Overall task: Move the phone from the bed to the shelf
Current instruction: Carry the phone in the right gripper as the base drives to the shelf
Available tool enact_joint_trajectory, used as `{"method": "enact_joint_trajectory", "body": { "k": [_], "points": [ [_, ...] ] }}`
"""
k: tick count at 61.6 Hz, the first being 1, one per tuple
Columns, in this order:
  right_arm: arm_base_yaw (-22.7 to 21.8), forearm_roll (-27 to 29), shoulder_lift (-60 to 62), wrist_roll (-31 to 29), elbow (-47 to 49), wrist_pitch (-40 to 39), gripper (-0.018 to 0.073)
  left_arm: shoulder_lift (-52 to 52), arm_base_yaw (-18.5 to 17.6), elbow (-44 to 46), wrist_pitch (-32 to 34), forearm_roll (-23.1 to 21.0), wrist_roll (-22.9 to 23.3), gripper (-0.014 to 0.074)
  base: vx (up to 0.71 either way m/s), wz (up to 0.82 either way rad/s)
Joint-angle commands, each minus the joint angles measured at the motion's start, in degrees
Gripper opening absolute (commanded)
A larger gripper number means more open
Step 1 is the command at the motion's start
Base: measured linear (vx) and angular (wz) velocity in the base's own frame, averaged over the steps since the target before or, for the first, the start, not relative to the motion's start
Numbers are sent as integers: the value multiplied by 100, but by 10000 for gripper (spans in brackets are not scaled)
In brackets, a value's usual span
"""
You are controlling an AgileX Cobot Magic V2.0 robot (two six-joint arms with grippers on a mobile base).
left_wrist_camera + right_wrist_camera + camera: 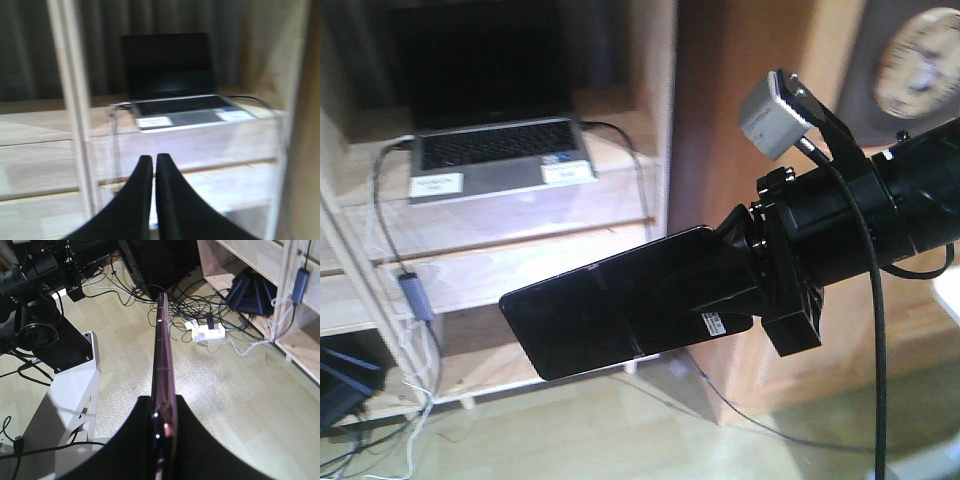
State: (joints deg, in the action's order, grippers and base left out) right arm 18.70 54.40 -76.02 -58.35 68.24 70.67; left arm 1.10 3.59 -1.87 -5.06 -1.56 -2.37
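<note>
The phone [590, 315], black and glossy, hangs in the air in front of the pale wooden shelf [520, 265], tilted with its left end lower. My right gripper [680, 300] is shut on its right half. In the right wrist view the phone [161, 350] is edge-on, showing its pinkish frame, clamped between the two black fingers of that gripper [164, 407] above the floor. My left gripper [153, 160] is shut with nothing between its fingers and points at the shelf [210, 150]. The bed is out of view.
A grey laptop [495, 150] with a black screen stands open on an upper plank, its cable running down the left post. On the floor lie tangled cables and a white power strip [207, 332]. A black arm on a white stand [65, 370] is at the left.
</note>
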Motion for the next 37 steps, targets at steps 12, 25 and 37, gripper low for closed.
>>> {"method": "enact_joint_trajectory", "body": {
  "k": [12, 25, 37],
  "points": [
    [-11, 457, 171, -54, 158, 300, -2, 44, -36, 143, 414, -56, 50, 1, 32, 43],
    [-11, 457, 171, -54, 158, 300, -2, 44, -36, 143, 414, -56, 50, 1, 30, 33],
    [-11, 457, 171, -54, 158, 300, -2, 44, -36, 143, 414, -56, 50, 1, 29, 18]
  ]
}}
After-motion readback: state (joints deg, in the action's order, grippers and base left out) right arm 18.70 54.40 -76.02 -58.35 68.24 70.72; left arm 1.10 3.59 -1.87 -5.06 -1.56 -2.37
